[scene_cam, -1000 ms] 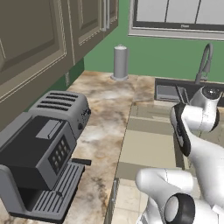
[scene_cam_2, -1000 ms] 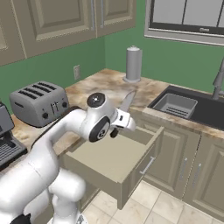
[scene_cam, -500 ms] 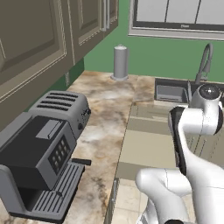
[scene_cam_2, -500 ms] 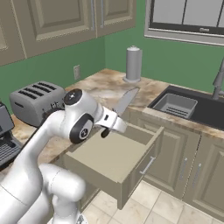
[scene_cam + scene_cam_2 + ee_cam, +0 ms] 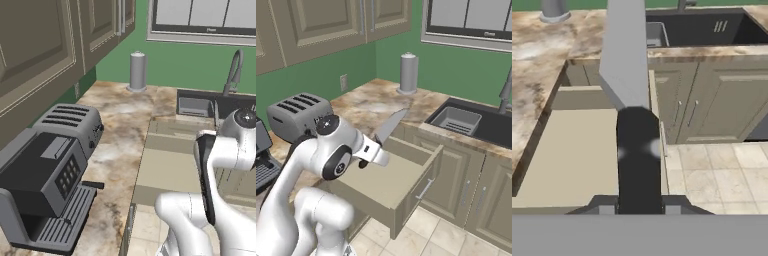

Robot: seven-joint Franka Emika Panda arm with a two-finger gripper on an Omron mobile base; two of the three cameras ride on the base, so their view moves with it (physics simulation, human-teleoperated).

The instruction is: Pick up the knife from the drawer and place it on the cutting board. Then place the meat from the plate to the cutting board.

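Silver-bladed knife [image 5: 387,128] held by gripper [image 5: 364,159] above open drawer [image 5: 387,181].

Knife [image 5: 629,75]: matt silver-grey metal blade, smooth black handle with soft sheen. Drawer [image 5: 387,186]: plain matt tan inside, flat beige front. Counter [image 5: 122,130]: glossy mottled marble-look stone. Toaster [image 5: 72,127] at 9 o'clock: brushed grey metal. Sink [image 5: 483,125]: dark matt basin.

No lettering or label can be read anywhere (appliances included).
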